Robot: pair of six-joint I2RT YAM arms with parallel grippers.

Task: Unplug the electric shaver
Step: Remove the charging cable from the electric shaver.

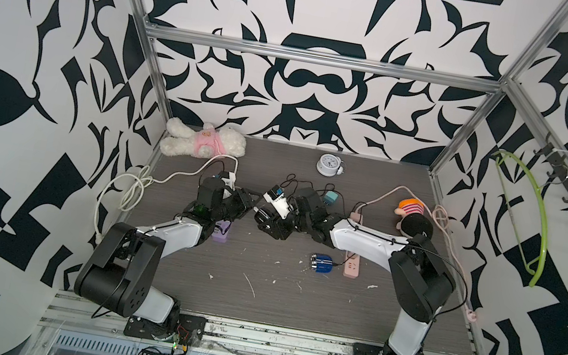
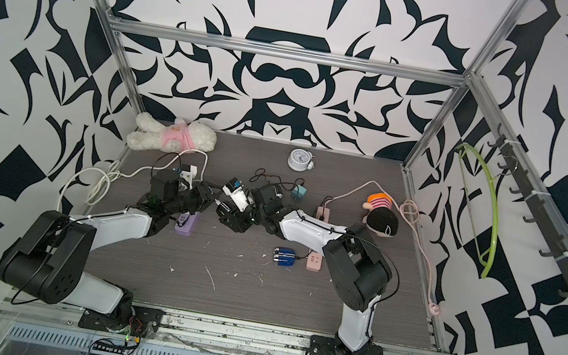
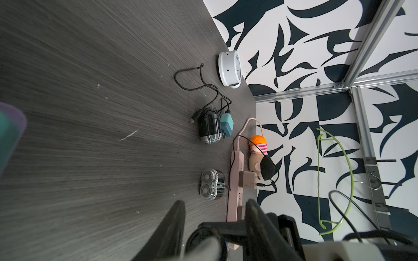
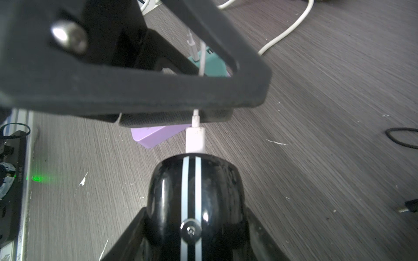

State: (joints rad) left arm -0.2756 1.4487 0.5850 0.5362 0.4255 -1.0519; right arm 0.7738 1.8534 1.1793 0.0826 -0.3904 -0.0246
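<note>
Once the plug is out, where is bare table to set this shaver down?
Best: the bare front-centre table, bordered by the purple power strip, the blue shaver and the front rail. Crowded: the back centre, with black appliance, teal charger and clock.

Plush bunny (image 1: 204,140), alarm clock (image 1: 328,164) and doll (image 1: 411,217) toward the back; green hanger (image 1: 540,255) rightward.

The glossy black striped electric shaver (image 4: 194,203) is sitting at mid-table. The purple plastic power strip (image 1: 220,234) is lying to its left, the pink plastic power strip (image 1: 351,267) to its right, and the round white alarm clock (image 1: 327,164) behind it.
</note>
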